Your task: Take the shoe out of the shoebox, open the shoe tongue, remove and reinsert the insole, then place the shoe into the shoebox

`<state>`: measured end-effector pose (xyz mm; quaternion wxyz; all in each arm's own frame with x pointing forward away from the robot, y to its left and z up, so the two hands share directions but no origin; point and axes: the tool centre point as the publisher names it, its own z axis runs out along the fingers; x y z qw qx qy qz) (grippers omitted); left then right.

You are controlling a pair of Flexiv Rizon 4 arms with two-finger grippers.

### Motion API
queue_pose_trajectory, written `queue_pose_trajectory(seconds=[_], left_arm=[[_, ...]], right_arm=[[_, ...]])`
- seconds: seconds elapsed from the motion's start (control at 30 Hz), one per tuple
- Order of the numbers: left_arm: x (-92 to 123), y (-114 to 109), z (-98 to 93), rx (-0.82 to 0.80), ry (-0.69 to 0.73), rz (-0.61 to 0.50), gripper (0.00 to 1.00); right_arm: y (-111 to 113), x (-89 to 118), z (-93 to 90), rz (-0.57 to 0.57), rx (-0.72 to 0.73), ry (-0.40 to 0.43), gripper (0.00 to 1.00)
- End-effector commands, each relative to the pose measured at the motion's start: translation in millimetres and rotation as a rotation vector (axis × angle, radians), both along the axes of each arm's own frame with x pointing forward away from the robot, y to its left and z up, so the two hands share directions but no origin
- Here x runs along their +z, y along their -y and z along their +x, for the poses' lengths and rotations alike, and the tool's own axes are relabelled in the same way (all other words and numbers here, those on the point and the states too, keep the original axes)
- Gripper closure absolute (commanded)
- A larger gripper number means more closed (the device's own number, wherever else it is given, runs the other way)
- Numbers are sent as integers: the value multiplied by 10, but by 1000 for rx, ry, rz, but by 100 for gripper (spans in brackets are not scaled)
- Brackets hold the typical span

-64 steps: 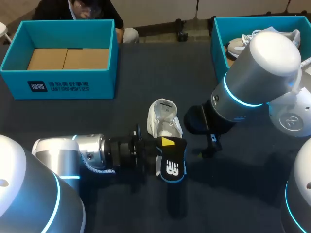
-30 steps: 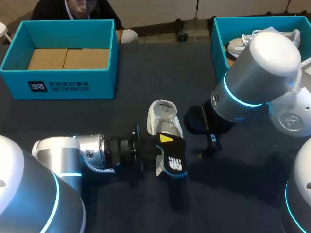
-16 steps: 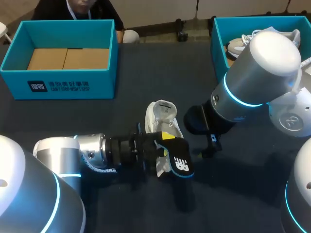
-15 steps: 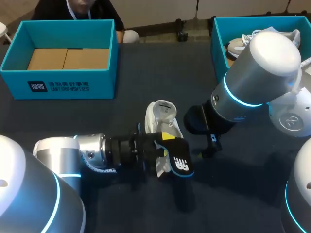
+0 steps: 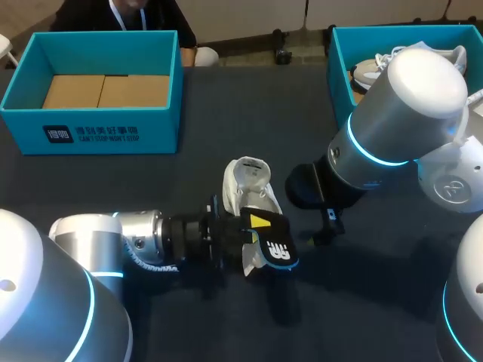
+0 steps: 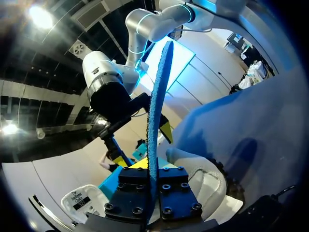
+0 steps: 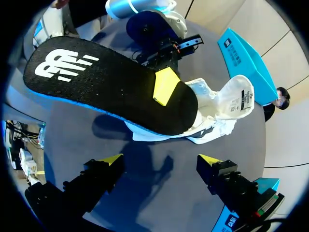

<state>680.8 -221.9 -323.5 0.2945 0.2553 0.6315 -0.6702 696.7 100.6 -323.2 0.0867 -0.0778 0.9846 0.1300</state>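
In the middle of the table, my left gripper pinches the insole just over the near end of the white shoe.

My left fingers clamp the insole from both sides at one end. Its black top face is turned toward my right arm and its blue underside away from it. I cannot tell whether it touches the shoe. The shoe rests on the table, outside both boxes, its opening toward the far edge. My right gripper hovers just beside the shoe with its fingers spread wide and nothing between them, facing the insole. The left shoebox stands well apart at the far left with cardboard inside. The right shoebox, at the far right, holds another pale shoe.
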Motion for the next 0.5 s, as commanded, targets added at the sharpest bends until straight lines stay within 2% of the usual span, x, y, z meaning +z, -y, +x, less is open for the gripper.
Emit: queue_pose_trajectory(seconds=[0.03, 0.37, 0.5], left_arm=[[-80, 8, 45, 10, 3, -6, 100], [-270, -22, 149, 40, -27, -2, 100], [-255, -23, 148, 43, -26, -2, 100]], right_arm=[[10, -4, -12, 2, 1, 1, 0], [10, -4, -12, 2, 1, 1, 0], [10, -4, -12, 2, 1, 1, 0]])
